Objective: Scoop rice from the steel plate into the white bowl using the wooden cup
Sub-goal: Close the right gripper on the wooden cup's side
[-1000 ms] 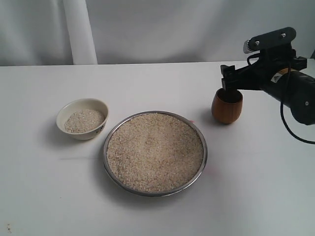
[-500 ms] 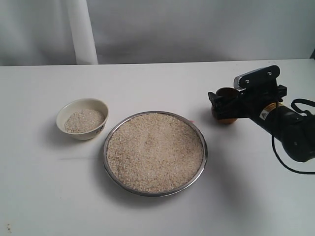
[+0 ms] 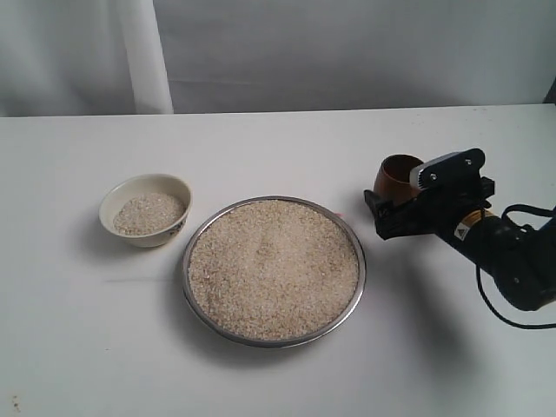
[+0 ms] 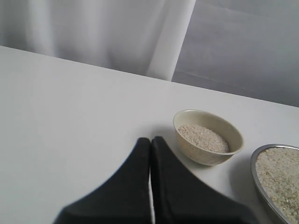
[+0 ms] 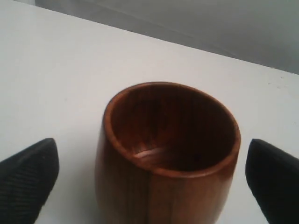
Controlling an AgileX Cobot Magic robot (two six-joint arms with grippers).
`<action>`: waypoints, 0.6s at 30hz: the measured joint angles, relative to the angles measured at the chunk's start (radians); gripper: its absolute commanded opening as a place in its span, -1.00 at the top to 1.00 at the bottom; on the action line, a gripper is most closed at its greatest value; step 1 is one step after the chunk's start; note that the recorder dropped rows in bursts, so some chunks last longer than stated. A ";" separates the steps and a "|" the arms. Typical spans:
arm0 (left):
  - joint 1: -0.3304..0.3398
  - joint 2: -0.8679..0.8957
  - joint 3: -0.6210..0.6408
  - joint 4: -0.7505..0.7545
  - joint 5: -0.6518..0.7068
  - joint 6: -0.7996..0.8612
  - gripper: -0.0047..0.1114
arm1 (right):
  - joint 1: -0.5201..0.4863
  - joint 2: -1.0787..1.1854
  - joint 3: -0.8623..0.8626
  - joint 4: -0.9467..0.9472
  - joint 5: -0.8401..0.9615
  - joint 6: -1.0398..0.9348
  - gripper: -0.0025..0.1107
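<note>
The steel plate (image 3: 186,261) lies in the middle of the table, heaped with rice (image 3: 274,265). Left of it stands the white bowl (image 3: 108,205), also holding some rice; the left wrist view shows this bowl (image 4: 200,151) and a bit of the plate's rim (image 4: 254,161). The wooden cup (image 3: 396,175) stands upright to the right of the plate. My right gripper (image 3: 382,214) is low at the cup, open. In the right wrist view the cup (image 5: 168,154) sits between the gripper's (image 5: 153,166) wide-apart fingers, with gaps on both sides. My left gripper (image 4: 150,140) is shut and empty, short of the bowl.
A pale curtain (image 3: 143,52) hangs behind the white table (image 3: 278,373). The right arm's black body and cable (image 3: 512,261) lie low over the table's right side.
My right gripper has come down from above the cup to table level and now straddles it. The cup, plate and bowl have not moved.
</note>
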 measured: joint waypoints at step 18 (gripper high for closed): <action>0.000 0.000 0.000 0.000 0.000 0.000 0.92 | -0.026 0.137 -0.119 -0.029 -0.052 0.041 -0.91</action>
